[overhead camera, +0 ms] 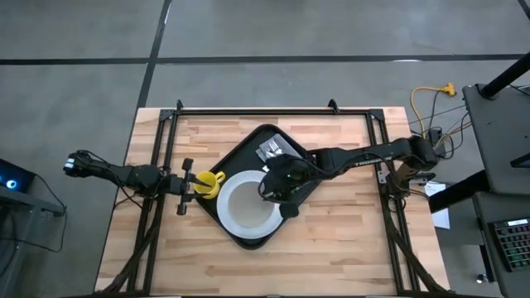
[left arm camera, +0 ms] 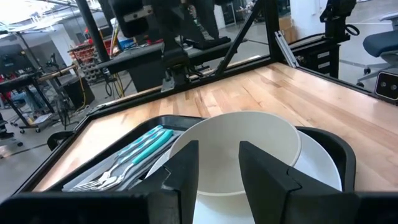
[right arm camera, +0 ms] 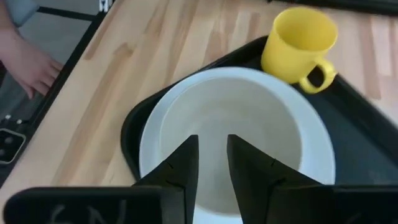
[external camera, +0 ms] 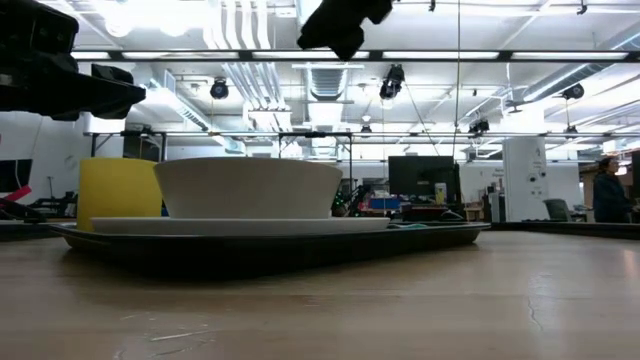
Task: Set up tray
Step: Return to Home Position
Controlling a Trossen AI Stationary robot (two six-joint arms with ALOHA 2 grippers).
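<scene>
The black tray (overhead camera: 240, 153) lies cornerwise on the wooden table. On it a white bowl (overhead camera: 247, 205) sits on a round white plate (external camera: 240, 226). A yellow mug (overhead camera: 210, 184) stands beside them, and cutlery with teal handles (left arm camera: 134, 155) lies at the tray's far part. My left gripper (overhead camera: 192, 184) is open, raised above the tray's left side by the mug, which does not show in its wrist view. My right gripper (overhead camera: 277, 189) is slightly open and hangs high over the bowl (right arm camera: 230, 118), pointing down; the low view shows it well clear (external camera: 340, 25).
Bare wood lies all round the tray. A black frame runs along the table's far, left and right edges (overhead camera: 265, 109). A person's hand (right arm camera: 31, 62) shows beyond the table edge, and a person stands far off in the room (external camera: 610, 185).
</scene>
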